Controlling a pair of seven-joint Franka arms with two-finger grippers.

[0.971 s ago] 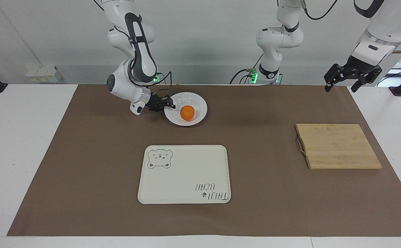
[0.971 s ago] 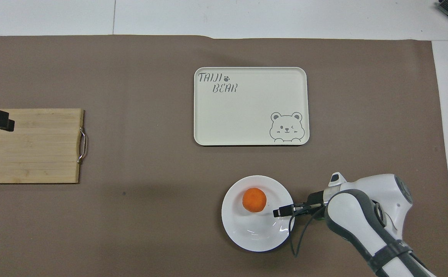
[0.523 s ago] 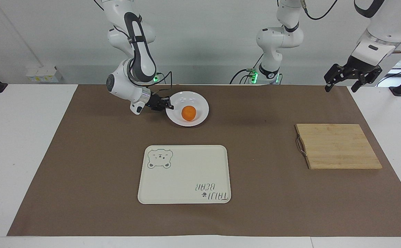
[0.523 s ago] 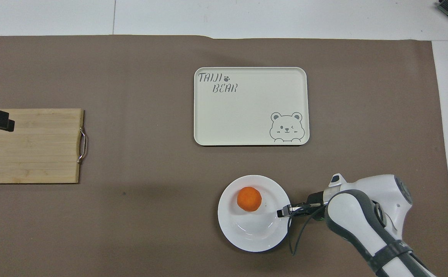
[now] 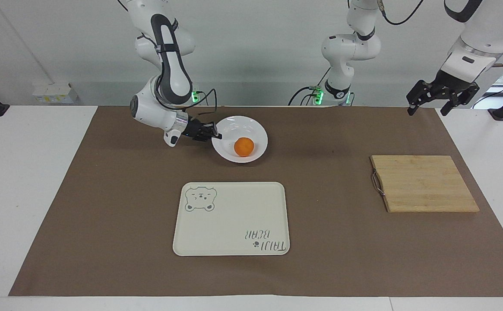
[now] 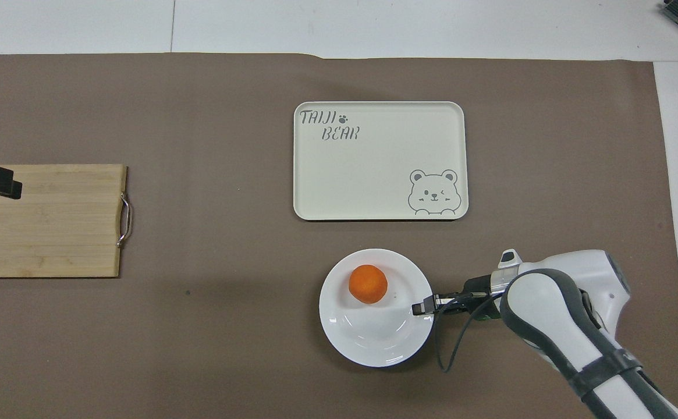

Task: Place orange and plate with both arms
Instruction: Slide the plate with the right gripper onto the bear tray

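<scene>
The white plate (image 5: 242, 125) is on the side of the brown mat nearest the robots, with the orange (image 5: 244, 147) lying in it. My right gripper (image 5: 214, 136) is shut on the plate's rim at the side toward the right arm's end and holds the plate tilted. In the overhead view the plate (image 6: 373, 340), the orange (image 6: 368, 284) and the right gripper (image 6: 423, 306) show nearer to the robots than the tray. My left gripper (image 5: 442, 98) is open and empty, waiting high over the left arm's end of the table.
A cream bear-print tray (image 5: 232, 218) lies mid-table, farther from the robots than the plate. A wooden cutting board (image 5: 424, 183) with a metal handle lies toward the left arm's end. My left arm's base (image 5: 346, 52) with green lights stands at the table's robot edge.
My right gripper has carried the plate with the orange toward the left arm's end and a little toward the tray. The orange has shifted in the plate. The left arm has not moved.
</scene>
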